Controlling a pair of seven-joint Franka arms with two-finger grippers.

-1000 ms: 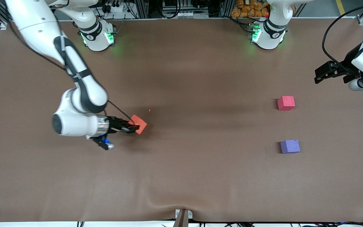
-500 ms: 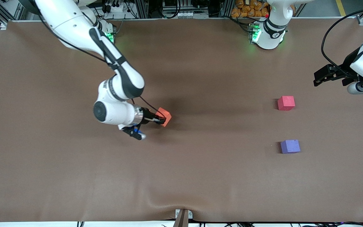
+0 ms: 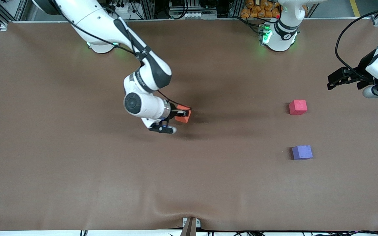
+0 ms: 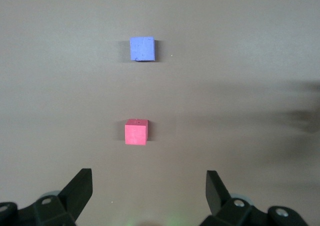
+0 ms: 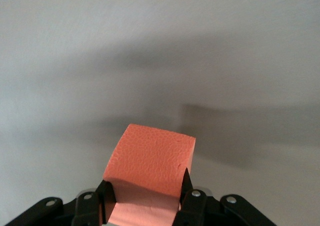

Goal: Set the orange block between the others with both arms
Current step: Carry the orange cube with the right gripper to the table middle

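My right gripper [image 3: 183, 113] is shut on the orange block [image 3: 184, 117], carrying it above the middle of the table. In the right wrist view the orange block [image 5: 150, 168] sits squeezed between the two black fingers [image 5: 187, 196]. The pinkish-red cube [image 3: 298, 107] and the purple cube [image 3: 302, 152] rest on the table toward the left arm's end, the purple one nearer the front camera. My left gripper [image 3: 335, 78] hangs open and empty near that end of the table; its wrist view shows the pinkish-red cube [image 4: 136, 132] and the purple cube [image 4: 142, 49] ahead of the gripper [image 4: 149, 188].
A brown cloth [image 3: 208, 183] covers the table, with a small ridge at the front edge [image 3: 166, 211]. The arm bases [image 3: 279, 36] stand along the farthest edge from the camera. A gap of bare cloth [image 3: 300, 129] lies between the two cubes.
The right arm has carried the orange block toward the left arm's end of the table, away from its own end. The left arm has barely moved.
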